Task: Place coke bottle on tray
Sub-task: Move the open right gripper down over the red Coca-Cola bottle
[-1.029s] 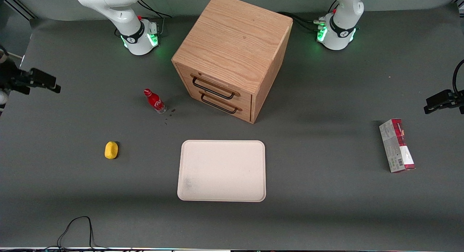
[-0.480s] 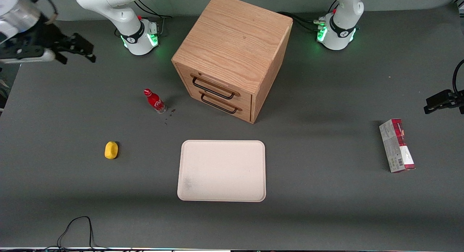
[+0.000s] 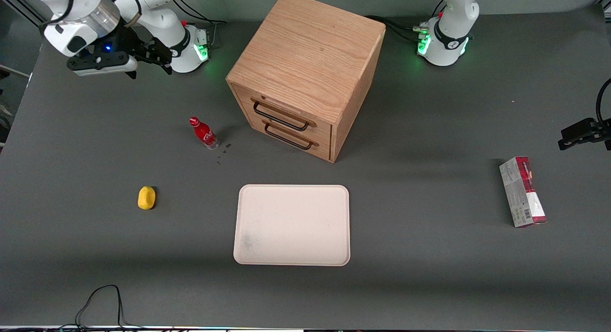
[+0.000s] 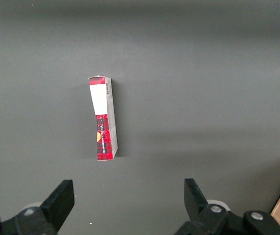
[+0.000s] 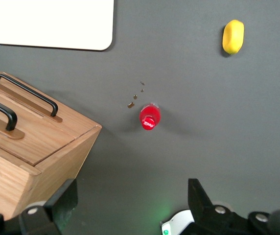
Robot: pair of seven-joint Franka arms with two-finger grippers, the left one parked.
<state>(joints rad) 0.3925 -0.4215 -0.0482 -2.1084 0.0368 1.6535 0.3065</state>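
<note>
The coke bottle [image 3: 204, 133] [image 5: 150, 117], small and red with a red cap, stands upright on the grey table in front of the wooden cabinet's drawers, slightly toward the working arm's end. The cream tray [image 3: 292, 224] [image 5: 52, 24] lies flat, nearer to the front camera than the cabinet, with nothing on it. My gripper [image 3: 150, 67] [image 5: 130, 196] hangs high above the table close to the working arm's base, farther from the front camera than the bottle. Its fingers are open and hold nothing.
A wooden two-drawer cabinet [image 3: 305, 69] [image 5: 27, 137] stands mid-table, drawers closed. A yellow lemon-like object [image 3: 146, 198] [image 5: 233, 36] lies nearer the camera than the bottle. A red-and-grey carton [image 3: 522, 191] [image 4: 103, 117] lies toward the parked arm's end. A black cable [image 3: 100, 298] loops at the near edge.
My gripper has swung in from the working arm's edge of the table, away from the front camera and toward the arm's base. The bottle, tray and other objects have not moved.
</note>
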